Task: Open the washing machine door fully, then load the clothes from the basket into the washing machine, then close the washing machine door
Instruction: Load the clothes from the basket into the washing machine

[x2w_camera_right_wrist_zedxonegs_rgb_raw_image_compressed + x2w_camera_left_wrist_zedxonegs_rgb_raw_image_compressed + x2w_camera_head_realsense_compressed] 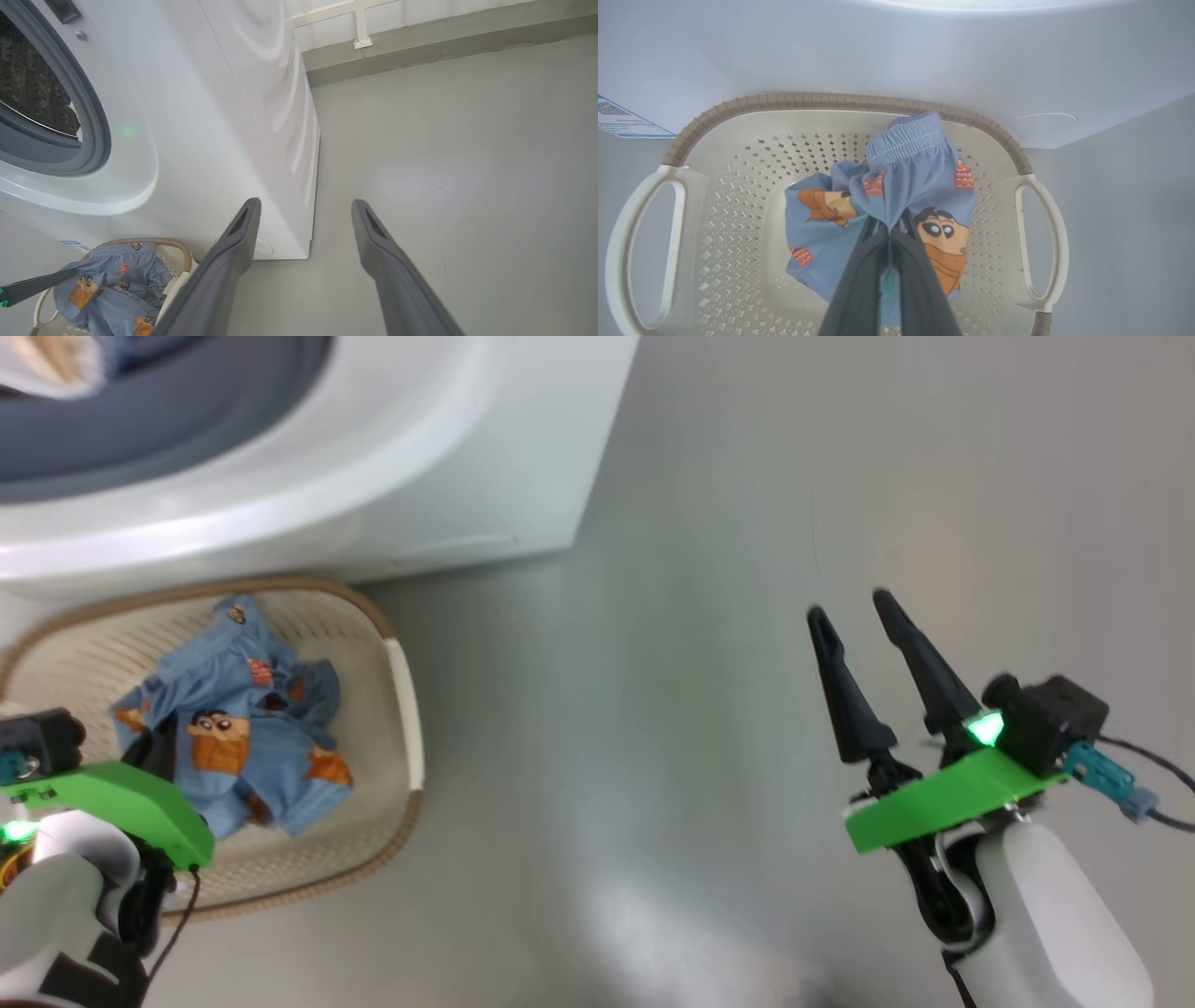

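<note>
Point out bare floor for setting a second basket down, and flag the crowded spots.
Free: the grey floor between the basket and the right gripper, right of the washing machine. Crowded: inside the basket, where the left gripper pinches the clothes.

The place looked like a plain laundry corner. A big white boxy front-loading washing machine [210, 116] stood directly on a smooth grey floor [444, 163]. Close in front of it sat a small cream perforated plastic basket [840, 100] with a brown woven-look rim, holding light-blue clothes [920, 172] printed with cartoon figures. Behind, a grey skirting strip [444, 46] ran along a pale wall [420, 14].
</note>
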Tool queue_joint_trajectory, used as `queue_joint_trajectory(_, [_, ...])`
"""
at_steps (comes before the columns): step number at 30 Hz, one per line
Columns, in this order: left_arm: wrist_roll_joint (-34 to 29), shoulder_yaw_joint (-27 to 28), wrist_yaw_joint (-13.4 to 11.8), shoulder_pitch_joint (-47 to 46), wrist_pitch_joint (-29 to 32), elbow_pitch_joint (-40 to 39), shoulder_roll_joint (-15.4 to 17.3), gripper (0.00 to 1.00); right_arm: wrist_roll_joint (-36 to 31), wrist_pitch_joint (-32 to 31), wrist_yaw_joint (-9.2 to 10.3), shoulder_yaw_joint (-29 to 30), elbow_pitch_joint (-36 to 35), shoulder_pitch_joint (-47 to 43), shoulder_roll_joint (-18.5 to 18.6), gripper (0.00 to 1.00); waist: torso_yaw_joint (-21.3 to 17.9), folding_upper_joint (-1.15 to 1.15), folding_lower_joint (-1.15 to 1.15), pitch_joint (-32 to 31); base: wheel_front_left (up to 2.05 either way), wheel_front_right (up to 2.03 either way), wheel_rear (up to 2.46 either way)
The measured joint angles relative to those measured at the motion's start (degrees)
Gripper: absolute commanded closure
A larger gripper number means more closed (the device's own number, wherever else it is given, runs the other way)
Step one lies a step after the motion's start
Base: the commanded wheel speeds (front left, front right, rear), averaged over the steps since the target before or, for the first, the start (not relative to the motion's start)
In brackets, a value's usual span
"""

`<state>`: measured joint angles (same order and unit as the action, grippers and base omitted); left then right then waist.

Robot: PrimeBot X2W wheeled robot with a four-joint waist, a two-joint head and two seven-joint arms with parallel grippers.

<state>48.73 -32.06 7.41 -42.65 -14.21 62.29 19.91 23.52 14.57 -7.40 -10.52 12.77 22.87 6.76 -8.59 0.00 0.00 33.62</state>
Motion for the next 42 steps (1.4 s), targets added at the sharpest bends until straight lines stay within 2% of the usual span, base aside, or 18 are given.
queue_joint_trajectory(7, [-3.67,5.77,0.00,5.90,0.00,-7.69,-0.05,1.00,0.46,0.00,0.00,1.21,0.69,-4.41,1.65,0.00,2.04,0.00,0.00,-6.60,0.00,0.00,0.00])
queue_joint_trajectory(19, [-15.75,20.41,0.00,18.16,-0.01,-22.60,-1.92,1.00,1.37,0.00,0.00,2.37,0.92,-9.78,3.20,0.00,4.91,0.00,0.00,-16.09,0.00,0.00,0.00])
queue_joint_trajectory(30, [-24.31,31.31,0.00,34.03,0.00,-38.80,-6.26,1.00,1.93,-0.01,0.00,5.57,0.35,-17.00,4.15,0.00,6.20,0.00,0.00,-23.31,0.00,0.00,0.00])
queue_joint_trajectory(36, [-26.96,35.28,0.00,41.05,0.00,-46.56,-8.71,1.00,1.94,-0.01,0.00,6.13,-0.21,-19.33,4.27,0.00,6.15,0.00,0.00,-25.58,0.00,0.00,0.00])
queue_joint_trajectory(42, [-27.78,37.18,0.00,44.79,-0.01,-50.79,-11.25,1.00,1.94,-0.01,0.00,6.79,-0.55,-19.77,4.26,0.00,5.91,0.00,0.00,-26.26,0.00,0.00,0.00])
